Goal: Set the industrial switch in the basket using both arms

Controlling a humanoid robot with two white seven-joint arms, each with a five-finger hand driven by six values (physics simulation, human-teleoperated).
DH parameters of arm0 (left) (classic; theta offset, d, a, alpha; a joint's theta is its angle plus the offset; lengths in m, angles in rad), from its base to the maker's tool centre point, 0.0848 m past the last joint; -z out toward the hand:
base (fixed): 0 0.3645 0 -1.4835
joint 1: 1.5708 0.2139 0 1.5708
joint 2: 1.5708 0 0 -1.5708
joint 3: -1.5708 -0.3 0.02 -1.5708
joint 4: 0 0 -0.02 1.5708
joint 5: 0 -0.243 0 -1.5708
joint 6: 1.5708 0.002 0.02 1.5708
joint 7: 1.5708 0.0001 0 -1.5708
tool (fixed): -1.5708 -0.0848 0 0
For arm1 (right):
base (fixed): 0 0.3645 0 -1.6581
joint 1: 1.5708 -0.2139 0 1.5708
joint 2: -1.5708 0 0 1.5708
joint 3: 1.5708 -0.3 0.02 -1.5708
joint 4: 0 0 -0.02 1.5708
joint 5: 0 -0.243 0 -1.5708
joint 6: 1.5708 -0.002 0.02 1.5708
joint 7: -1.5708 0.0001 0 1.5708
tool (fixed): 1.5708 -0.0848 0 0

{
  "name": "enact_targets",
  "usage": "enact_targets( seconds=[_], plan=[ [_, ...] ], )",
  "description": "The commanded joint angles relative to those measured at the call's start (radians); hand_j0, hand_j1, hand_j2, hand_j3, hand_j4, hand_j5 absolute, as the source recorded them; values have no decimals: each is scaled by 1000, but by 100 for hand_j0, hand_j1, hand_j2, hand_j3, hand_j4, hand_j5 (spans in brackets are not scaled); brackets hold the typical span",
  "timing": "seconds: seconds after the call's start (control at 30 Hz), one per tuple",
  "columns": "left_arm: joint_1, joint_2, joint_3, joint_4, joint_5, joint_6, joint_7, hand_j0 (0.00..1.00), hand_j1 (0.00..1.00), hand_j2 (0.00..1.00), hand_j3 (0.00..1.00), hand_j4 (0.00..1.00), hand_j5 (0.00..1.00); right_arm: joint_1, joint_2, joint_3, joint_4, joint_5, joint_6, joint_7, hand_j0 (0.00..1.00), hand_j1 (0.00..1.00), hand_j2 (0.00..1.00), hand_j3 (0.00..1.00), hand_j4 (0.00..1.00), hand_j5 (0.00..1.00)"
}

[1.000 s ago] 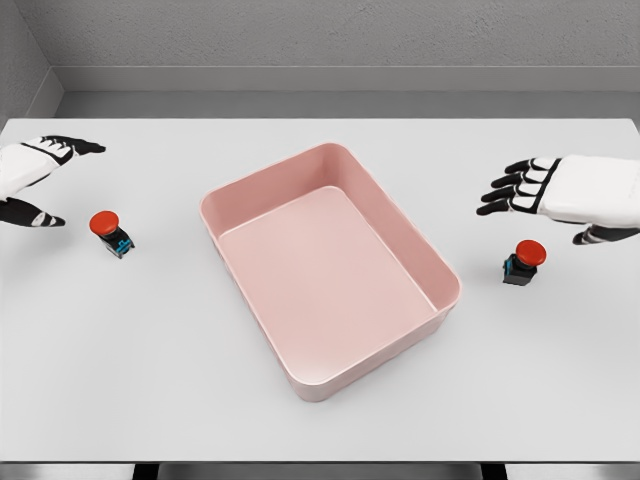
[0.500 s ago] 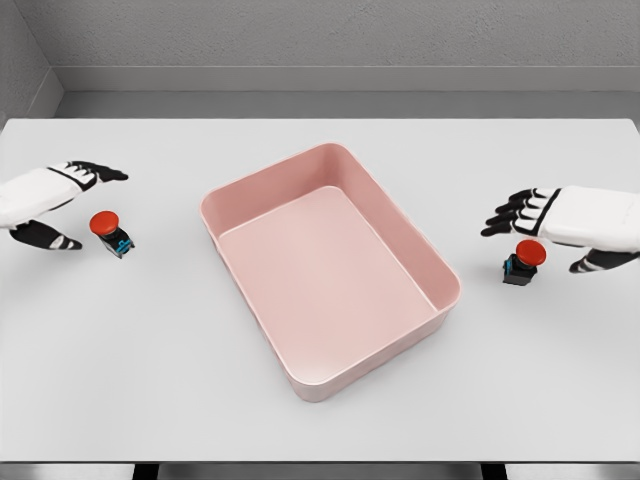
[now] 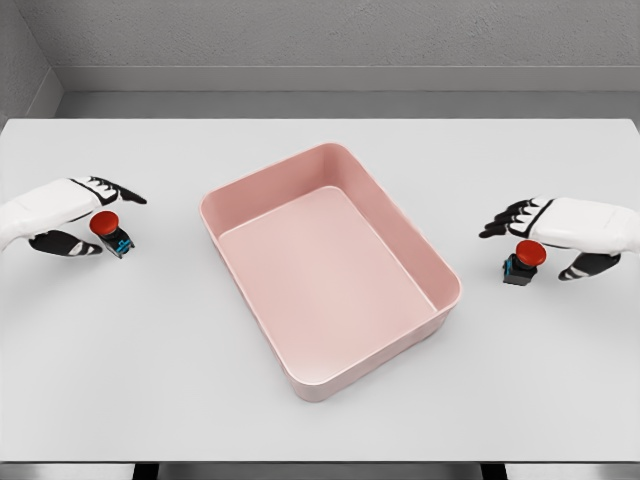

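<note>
Pink basket mid-table (empty), left hand spread around one red switch, right hand spread over the other switch, neither gripped.

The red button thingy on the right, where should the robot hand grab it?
Best by its dark square base, below the red cap: the red button switch stands upright on the table, and the round cap looks slippery. The right hand is already over it, so pinch from above, fingers on one side, thumb on the other.
</note>
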Motion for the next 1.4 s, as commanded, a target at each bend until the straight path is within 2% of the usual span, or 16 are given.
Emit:
enact_targets(
  seconds=[0.0, 0.17, 0.23, 0.47, 0.53, 0.6, 0.87, 1.1, 1.2, 1.37],
  plan=[
    [0, 0, 0, -1, 7, 1, -1, 76, 76, 76, 76, 76, 76, 0, 20, 0, 15, -2, 2, 2, 100, 100, 100, 100, 100, 100],
    [2, 4, 0, -1, 8, 1, -1, 76, 76, 76, 76, 76, 76, 6, 42, 1, 17, 30, 2, 2, 99, 99, 99, 99, 99, 99],
    [2, 6, 0, -1, 8, 1, -1, 76, 76, 76, 76, 76, 76, 8, 60, 1, 41, 38, 2, 4, 97, 97, 97, 97, 97, 97],
    [8, 9, -2, -1, 8, 1, -1, 70, 70, 70, 70, 70, 70, 9, 58, 0, 94, 50, 2, 2, 94, 94, 94, 94, 94, 94],
    [8, 10, -2, -1, 8, 1, -1, 69, 69, 69, 69, 69, 69, 9, 57, 0, 91, 50, 2, 2, 87, 87, 87, 87, 87, 87],
    [8, 15, -2, -1, 8, 1, -1, 64, 64, 64, 64, 64, 64, 14, 58, 0, 89, 52, 2, 2, 83, 83, 83, 83, 83, 83],
    [6, 15, 0, 1, 8, 1, -6, 47, 47, 47, 47, 47, 47, 17, 55, 0, 43, 56, 2, 2, 83, 83, 83, 83, 83, 83],
    [3, 15, 3, 5, 14, 1, -7, 47, 47, 47, 47, 47, 47, 17, 49, 0, 45, 58, 2, 4, 78, 78, 78, 78, 78, 78],
    [0, 15, 3, 1, 16, 1, -6, 47, 47, 47, 47, 47, 47, 18, 46, 0, 45, 58, 2, 2, 72, 72, 72, 72, 72, 72],
    [-8, 32, 11, -4, 42, 1, -4, 48, 48, 48, 48, 48, 48, 20, 45, 0, 45, 59, 2, 2, 67, 67, 67, 67, 67, 67]
  ],
)
